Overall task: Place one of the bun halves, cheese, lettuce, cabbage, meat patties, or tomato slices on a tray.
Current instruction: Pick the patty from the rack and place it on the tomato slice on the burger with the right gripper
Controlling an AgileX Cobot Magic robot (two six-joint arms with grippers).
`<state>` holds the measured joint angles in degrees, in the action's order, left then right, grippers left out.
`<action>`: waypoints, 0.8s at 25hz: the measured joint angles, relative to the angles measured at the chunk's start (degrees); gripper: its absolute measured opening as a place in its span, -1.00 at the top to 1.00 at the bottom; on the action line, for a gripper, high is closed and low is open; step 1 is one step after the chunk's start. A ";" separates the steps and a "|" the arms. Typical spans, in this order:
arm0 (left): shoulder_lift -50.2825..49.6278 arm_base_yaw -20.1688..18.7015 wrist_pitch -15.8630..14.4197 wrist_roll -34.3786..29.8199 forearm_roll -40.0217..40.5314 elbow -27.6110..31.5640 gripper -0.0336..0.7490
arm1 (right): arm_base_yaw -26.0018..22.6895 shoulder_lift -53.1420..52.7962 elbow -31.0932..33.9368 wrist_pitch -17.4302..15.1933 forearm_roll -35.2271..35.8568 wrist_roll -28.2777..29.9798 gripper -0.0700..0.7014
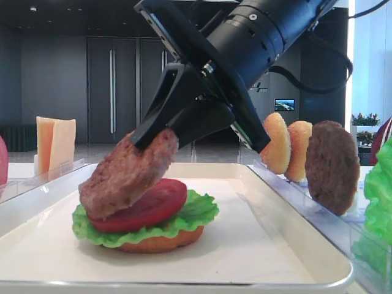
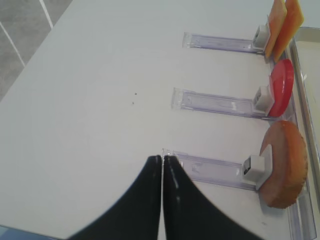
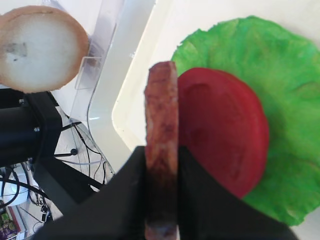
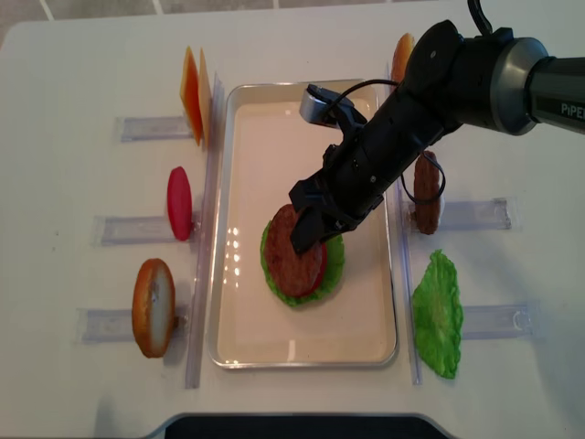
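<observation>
While the thick round brown meat patty point(image 1: 128, 173) hangs tilted over the stack, its lower edge rests on the flat red tomato slice point(image 1: 147, 205). The right gripper point(image 1: 160, 125) is clenched on the patty's upper edge; in the right wrist view the patty point(image 3: 161, 150) stands edge-on between the two black fingers point(image 3: 200, 200). The tomato slice lies on a ruffled light green lettuce leaf point(image 1: 199, 211), which lies on a flat orange-brown bun half point(image 1: 160, 244). This stack sits near the middle of the large cream-white rectangular tray point(image 4: 239, 320) on the white tabletop point(image 4: 73, 73).

To the left of the tray, clear plastic holders point(image 2: 220, 102) carry upright pieces: two orange cheese slices point(image 4: 193, 95), a second red tomato slice point(image 4: 179, 203) and a domed golden-orange bun half point(image 4: 153, 307). To the right of the tray stand another brown patty point(image 4: 427, 194) and two further bun halves point(image 4: 401, 57), and a second green lettuce leaf point(image 4: 438, 314) lies nearer the front.

The left gripper point(image 2: 162, 159) is empty and hovers over the tabletop, well apart from the tray, its black fingertips pressed together just beside the end of the nearest holder.
</observation>
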<state>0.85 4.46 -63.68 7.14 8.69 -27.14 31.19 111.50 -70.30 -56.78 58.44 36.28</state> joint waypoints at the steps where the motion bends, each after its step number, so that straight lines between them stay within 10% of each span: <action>1: 0.00 0.00 0.00 0.00 0.00 0.00 0.91 | 0.00 0.19 0.00 0.00 0.00 0.00 0.46; 11: 0.00 0.00 0.00 0.00 0.00 0.00 0.91 | 0.00 0.35 0.00 0.29 0.06 0.00 0.43; 20: 0.00 0.00 0.00 0.00 0.05 0.00 0.91 | 0.00 -3.40 0.00 2.84 -6.91 0.00 -0.52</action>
<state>0.85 4.46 -63.68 7.14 8.74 -27.14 31.19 108.10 -70.30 -53.94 51.53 36.28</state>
